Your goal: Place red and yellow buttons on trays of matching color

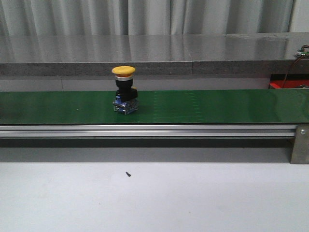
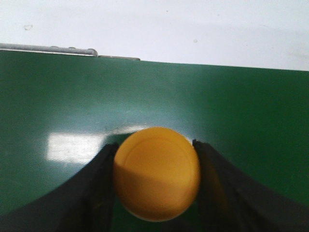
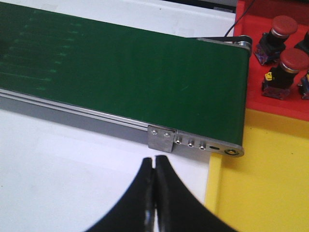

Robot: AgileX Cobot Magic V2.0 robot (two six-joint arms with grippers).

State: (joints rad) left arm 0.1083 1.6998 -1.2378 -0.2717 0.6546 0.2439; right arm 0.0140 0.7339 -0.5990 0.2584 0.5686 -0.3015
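One yellow button [image 1: 124, 89] stands upright on the green belt [image 1: 217, 106] a little left of its middle. Rigid, light, top-heavy; its smooth domed cap looks slippery. Left pincer [image 2: 155, 179] is opening around that cap; right pincer [image 3: 154, 193] is pressed together, empty.

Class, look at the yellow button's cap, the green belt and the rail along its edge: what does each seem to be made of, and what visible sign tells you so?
Yellow button cap: probably smooth moulded plastic, evenly coloured with a soft sheen.
Green belt: likely rubber or PVC, semi-matte, showing a blurred light reflection.
Rail: apparently brushed aluminium, silver-grey with long extruded grooves.
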